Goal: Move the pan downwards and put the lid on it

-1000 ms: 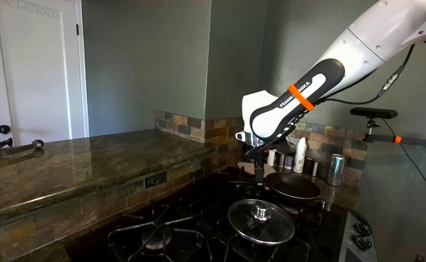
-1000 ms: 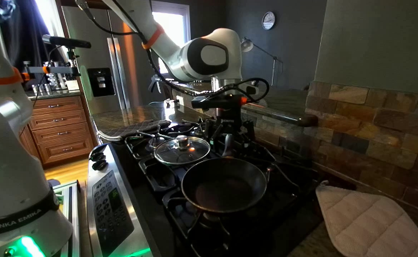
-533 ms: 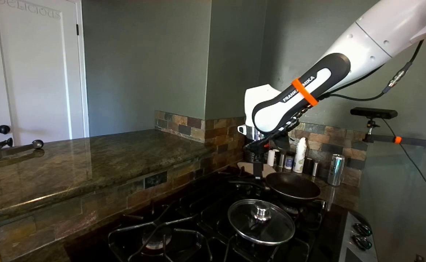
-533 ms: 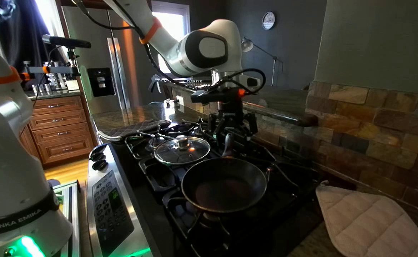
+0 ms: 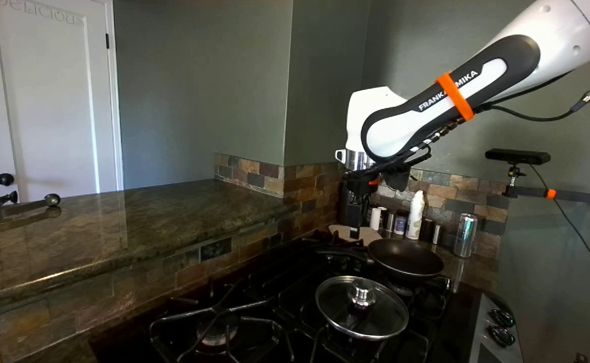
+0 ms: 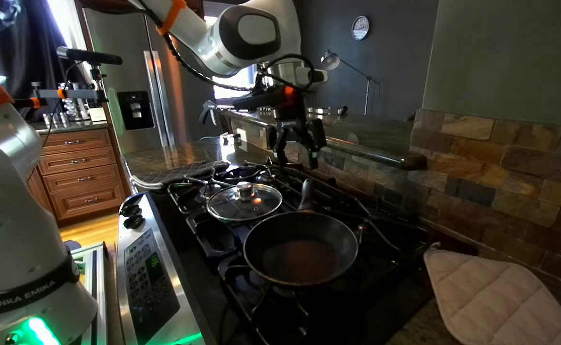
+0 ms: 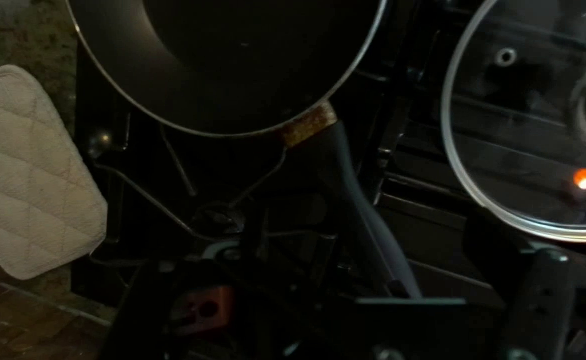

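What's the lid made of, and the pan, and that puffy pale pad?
The lid: probably clear, shiny glass, because the stove shows through; its gleaming rim and knob look like metal.
The pan: likely metal, as its edge glints, with a dark, smooth coating, perhaps nonstick.
The pad: seems dull, padded cloth, by its stitched diamond lines.

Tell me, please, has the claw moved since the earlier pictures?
Yes, upward: in both exterior views, the claw now stands higher against the unmoved pan handle.

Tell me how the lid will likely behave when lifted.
The lid looks like glass, so it's probably stiff but breakable if dropped. Its smooth, shiny knob may be slippery. With the knob central, a straight lift should be fairly level.
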Robot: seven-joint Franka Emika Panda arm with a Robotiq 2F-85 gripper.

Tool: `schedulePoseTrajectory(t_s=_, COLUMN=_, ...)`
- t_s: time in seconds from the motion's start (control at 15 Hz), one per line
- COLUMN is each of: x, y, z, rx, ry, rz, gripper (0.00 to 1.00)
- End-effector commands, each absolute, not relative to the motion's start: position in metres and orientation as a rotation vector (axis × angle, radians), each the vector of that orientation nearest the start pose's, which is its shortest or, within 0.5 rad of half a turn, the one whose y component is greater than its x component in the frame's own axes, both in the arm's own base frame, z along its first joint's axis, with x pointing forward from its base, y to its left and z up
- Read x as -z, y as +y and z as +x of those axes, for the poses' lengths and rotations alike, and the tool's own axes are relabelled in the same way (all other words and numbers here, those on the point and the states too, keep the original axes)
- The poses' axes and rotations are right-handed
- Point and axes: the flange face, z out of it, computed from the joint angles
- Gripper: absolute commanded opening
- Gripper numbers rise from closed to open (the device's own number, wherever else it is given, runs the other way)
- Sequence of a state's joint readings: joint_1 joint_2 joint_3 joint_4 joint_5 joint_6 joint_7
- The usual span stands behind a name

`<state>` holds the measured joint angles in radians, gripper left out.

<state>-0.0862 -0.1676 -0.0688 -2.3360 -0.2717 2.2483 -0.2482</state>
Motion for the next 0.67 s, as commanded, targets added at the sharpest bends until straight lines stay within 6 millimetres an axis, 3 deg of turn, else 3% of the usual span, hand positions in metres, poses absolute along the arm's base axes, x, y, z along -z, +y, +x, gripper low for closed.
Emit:
schedulePoseTrajectory(t_s=0.0, x=-0.417, y=-0.045, z=0.452, rx=0.041, ry=-0.350, rz=-3.328, gripper=1.00)
schedulePoseTrajectory(t_s=0.27, x=-0.418, y=-0.012, z=0.438, rx=0.029, ry=-0.302, rz=-3.296, gripper=1.00)
schedulePoseTrajectory(t_s=0.33, x=-0.418, y=-0.025, z=0.454, rx=0.046, ry=-0.346, rz=-3.318, gripper=1.00)
schedulePoseTrajectory(t_s=0.6, x=-0.419, y=-0.014, z=0.447, rx=0.054, ry=-0.337, rz=-3.304, gripper=1.00)
